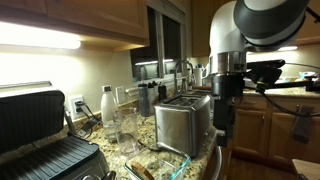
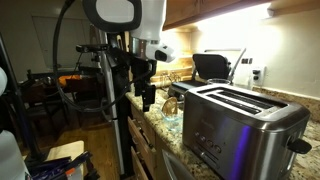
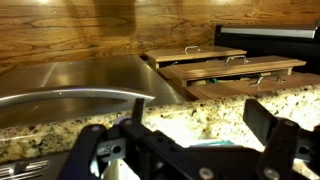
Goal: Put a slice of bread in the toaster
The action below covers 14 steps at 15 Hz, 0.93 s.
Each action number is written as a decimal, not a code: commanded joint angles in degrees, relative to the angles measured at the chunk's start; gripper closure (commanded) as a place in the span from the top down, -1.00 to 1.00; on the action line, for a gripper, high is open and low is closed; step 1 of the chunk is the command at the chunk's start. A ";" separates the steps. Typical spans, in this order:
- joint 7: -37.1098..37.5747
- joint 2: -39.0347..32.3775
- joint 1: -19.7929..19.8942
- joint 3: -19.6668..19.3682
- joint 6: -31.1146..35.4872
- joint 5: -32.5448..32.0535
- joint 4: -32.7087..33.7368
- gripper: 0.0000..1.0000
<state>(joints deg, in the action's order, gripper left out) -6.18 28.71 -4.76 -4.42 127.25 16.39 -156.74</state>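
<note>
Along the wrist view's lower edge your fingers (image 3: 275,145) sit apart, empty; bread slice unseen, so locate it before approaching toaster (image 1: 186,122).

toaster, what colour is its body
The toaster is shiny brushed silver steel, clearest in an exterior view.

We see the toaster (image 1: 185,122) clad in brushed steel, shiny, with soft streaks of light along its rounded sides. The bench (image 3: 215,115) is speckled stone, polished and glossy. At one end of the bench the contact grill (image 1: 40,155) has matt black ribbed plates and a dark lid. The dishwasher door is smooth satin metal, the floor (image 3: 80,25) beyond it grained, varnished wood. The gripper (image 3: 185,150) looks matt black.
</note>
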 commanded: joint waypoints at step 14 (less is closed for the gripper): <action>-5.76 -20.54 -4.55 6.12 8.10 10.18 12.60 1.00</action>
<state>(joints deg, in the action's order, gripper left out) -10.67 10.93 -8.92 0.75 134.07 24.92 -146.43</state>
